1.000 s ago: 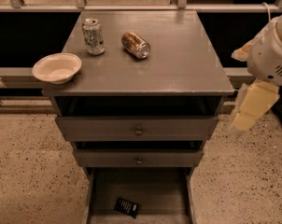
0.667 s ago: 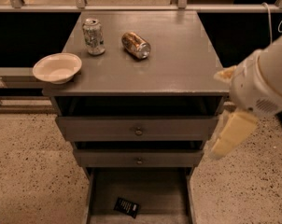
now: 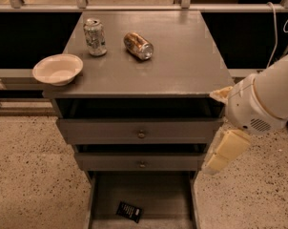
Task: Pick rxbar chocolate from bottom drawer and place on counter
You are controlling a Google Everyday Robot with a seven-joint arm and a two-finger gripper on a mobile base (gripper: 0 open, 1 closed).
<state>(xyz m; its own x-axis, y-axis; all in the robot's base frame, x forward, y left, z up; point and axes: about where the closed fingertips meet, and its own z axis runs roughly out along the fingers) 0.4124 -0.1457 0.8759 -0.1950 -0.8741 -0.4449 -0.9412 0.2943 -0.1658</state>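
The arm (image 3: 268, 97) is a bulky, rounded white shell with a tan seam ring and a small slotted vent. Its cream, blocky gripper (image 3: 223, 154) sits beside the cabinet's (image 3: 139, 130) right edge.

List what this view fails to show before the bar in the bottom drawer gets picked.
- rxbar chocolate: lettering too small to read.
- bottom drawer: front cut off by the lower picture edge.
- top drawer: inside lost in shadow under the counter.
- gripper, right of the cabinet beside the lower knobbed drawer: upper part hidden by the arm's white housing.
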